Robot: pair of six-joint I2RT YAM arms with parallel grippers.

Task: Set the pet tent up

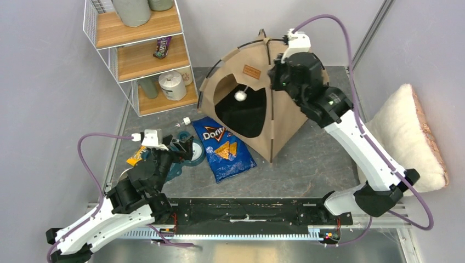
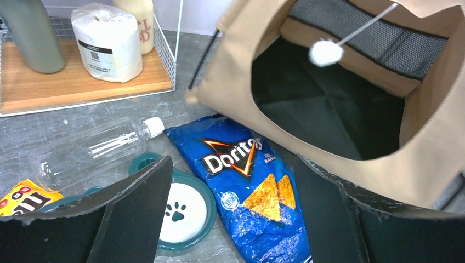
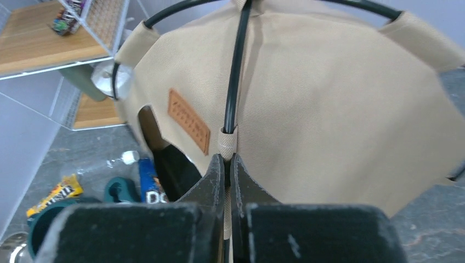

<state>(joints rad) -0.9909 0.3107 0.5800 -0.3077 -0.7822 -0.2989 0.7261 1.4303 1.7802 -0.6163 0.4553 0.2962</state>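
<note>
The pet tent (image 1: 288,118) stood upright at the far middle of the grey bench (image 1: 318,170), just right of the wire shelf rack (image 1: 142,55); its dark doorway faced the near left, and the white pom-pom (image 2: 325,53) hung on its string in the upper part of that opening. Thin black poles (image 3: 236,71) arched over the tan fabric; the brown patch label (image 3: 188,120) sat above the doorway.

The right pincer (image 3: 227,159) was at the tent's upper right side, its fingers pressed together on the black pole just below a small fabric loop; the left pincer (image 2: 231,164) hovered with its jaws spread wide and holding nothing, well above the near left of the bench and pointed at the doorway.

A blue Doritos bag (image 2: 247,186) lay flat just in front of the tent; beside it sat a teal pet bowl (image 2: 181,211) with a paw print, a clear plastic bottle (image 2: 93,150) on its side, and a yellow sweet packet (image 2: 22,197). A fluffy white cushion (image 1: 403,131) leaned at the right edge, well apart from the tent.
</note>
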